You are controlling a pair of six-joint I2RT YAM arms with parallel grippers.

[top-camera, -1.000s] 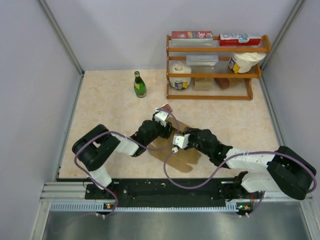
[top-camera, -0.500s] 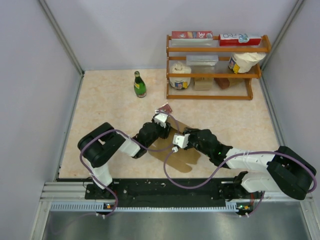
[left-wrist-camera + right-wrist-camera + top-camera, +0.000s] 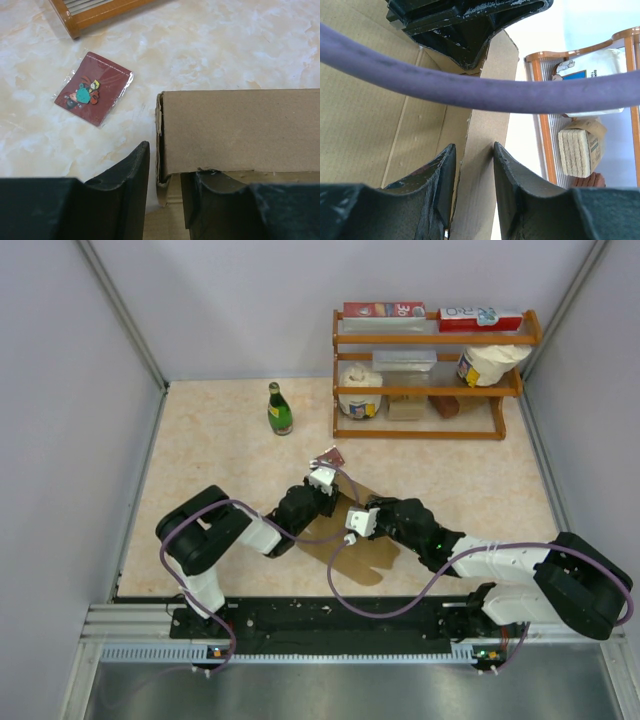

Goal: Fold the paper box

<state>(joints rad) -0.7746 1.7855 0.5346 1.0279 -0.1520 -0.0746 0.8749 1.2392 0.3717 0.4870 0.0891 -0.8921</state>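
Observation:
The paper box (image 3: pixel 368 540) is plain brown cardboard, partly folded, lying between my two arms. In the left wrist view its top panel (image 3: pixel 240 130) is folded over. My left gripper (image 3: pixel 330 502) stands at its far left corner. Its jaws (image 3: pixel 165 167) straddle the end edge with a narrow gap on each side. My right gripper (image 3: pixel 362 521) is partly open around a raised side wall (image 3: pixel 482 165) of the box, its jaws (image 3: pixel 473 148) on either side of it. My left gripper (image 3: pixel 465 30) shows just ahead in the right wrist view.
A small dark-red card (image 3: pixel 328 455) (image 3: pixel 94 88) lies just beyond the box. A wooden rack (image 3: pixel 430 380) with cartons and jars stands at the back right. A green bottle (image 3: pixel 279 409) stands at the back. A purple cable (image 3: pixel 480 90) crosses the right wrist view.
The left arm's elbow has shifted a little to the right and its gripper has edged along the box. The right arm and the box have stayed put.

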